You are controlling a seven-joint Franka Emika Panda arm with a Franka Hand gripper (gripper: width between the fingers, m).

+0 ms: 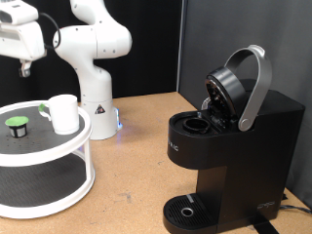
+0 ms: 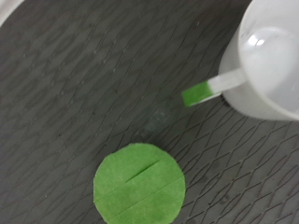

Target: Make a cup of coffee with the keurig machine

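The keurig machine [image 1: 226,146], a large black boxy coffee maker with its silver-handled lid raised, stands at the exterior view's right; the small white cylindrical cup [image 1: 64,113] sits on a white two-tier round stand [image 1: 58,161] (beside a green-topped pod [image 1: 17,127]), with the gripper [image 1: 26,67] hovering above. The wrist view shows cup [image 2: 271,58] and pod [image 2: 139,184] on black mesh; whether the jaws are open I cannot tell.

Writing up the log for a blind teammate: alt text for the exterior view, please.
A black keurig stands at the exterior view's right with its lid raised and the pod chamber open. At the left, a white two-tier stand carries a white cup and a green-topped pod on its top shelf. The tool hangs above the stand, holding nothing.
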